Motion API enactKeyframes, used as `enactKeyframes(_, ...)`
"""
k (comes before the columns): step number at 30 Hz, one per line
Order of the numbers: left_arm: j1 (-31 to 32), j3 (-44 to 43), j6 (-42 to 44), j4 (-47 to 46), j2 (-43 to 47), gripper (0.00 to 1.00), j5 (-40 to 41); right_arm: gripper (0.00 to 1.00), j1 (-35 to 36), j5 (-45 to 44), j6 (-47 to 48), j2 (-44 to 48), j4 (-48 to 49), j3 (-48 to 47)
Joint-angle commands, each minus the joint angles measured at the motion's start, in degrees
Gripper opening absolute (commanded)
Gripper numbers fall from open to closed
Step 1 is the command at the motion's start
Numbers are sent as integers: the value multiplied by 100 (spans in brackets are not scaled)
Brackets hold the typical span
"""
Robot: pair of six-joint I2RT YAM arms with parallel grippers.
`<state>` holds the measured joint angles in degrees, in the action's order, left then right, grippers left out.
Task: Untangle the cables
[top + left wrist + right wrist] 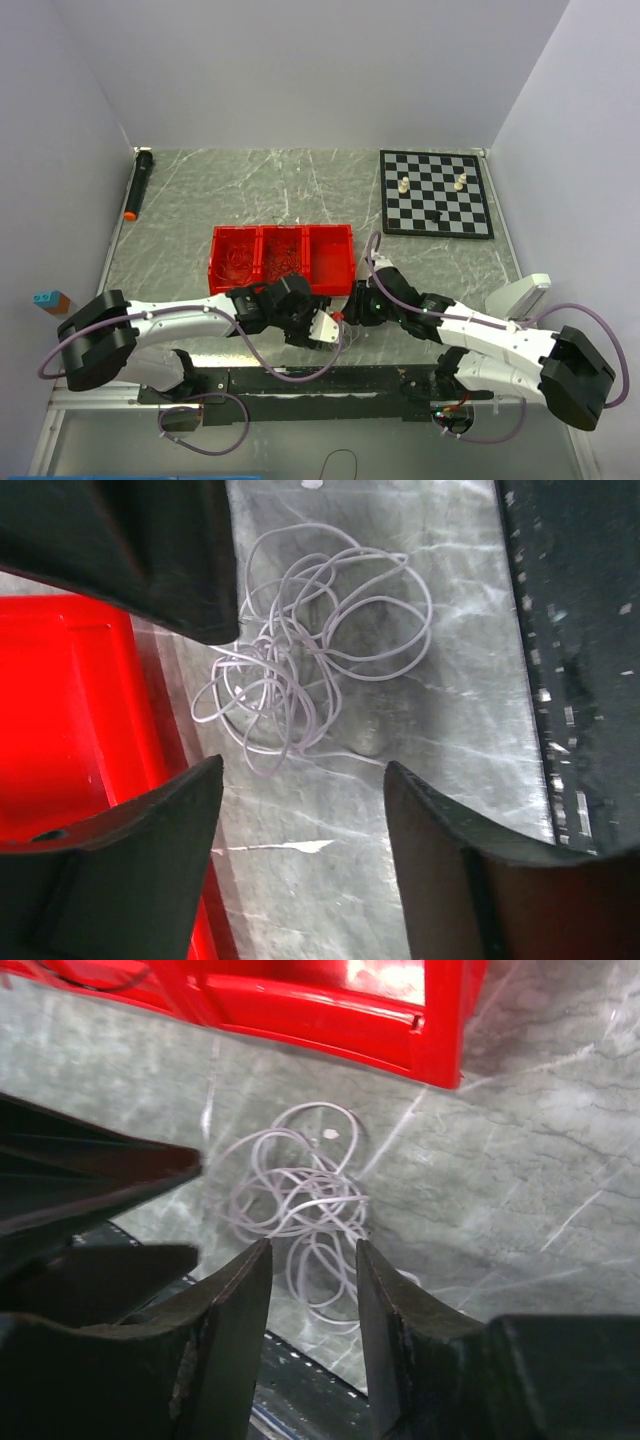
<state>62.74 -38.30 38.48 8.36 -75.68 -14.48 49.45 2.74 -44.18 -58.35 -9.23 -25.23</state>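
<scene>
**1 limp tangle, best taken by an outer loop**

1 pale knot of cables (300,655) lies on the bench (520,1180) just beside the red tray (330,1005). It looks hair-thin, light, floppy and probably slippery. The safer hold is a loose outer loop, not the dense middle. The left fingers (150,840) stand wide and the right fingers (235,1320) narrower. All 4 are empty. I cannot tell how many strands there are.

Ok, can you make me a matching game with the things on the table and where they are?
Things: 1 white cable tangle; 2 chessboard; 3 red tray; 4 black stick with orange tip.
Places: A far right corner; B far left edge; C middle of the table; D just on the tray's near side.
Pairs: 1-D; 2-A; 3-C; 4-B.
</scene>
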Motion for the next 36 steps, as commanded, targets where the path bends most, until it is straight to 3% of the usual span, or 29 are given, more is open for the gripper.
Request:
enactKeyframes(1, 45, 60, 467, -520, -157, 65, 112, 45, -41, -54, -143, 394, 19, 71)
enactKeyframes(8, 37, 95, 960, -519, -237, 47, 314, 38, -50, -90, -187, 509, 27, 308)
enactKeyframes(18, 37, 86, 1302, -792, -579, 45, 358, 36, -50, -2, -275, 482, 212, 387)
enactKeyframes(25, 37, -80, 1443, -687, -703, 2, 393, 35, -58, -2, -258, 640, 212, 484)
enactKeyframes(33, 45, -458, 1110, 85, -290, 1, 428, 37, -76, -90, -73, 667, 106, 511)
enactKeyframes(36, 45, -774, 837, 630, -62, 1, 297, 46, -155, 68, 32, 570, 228, 555)
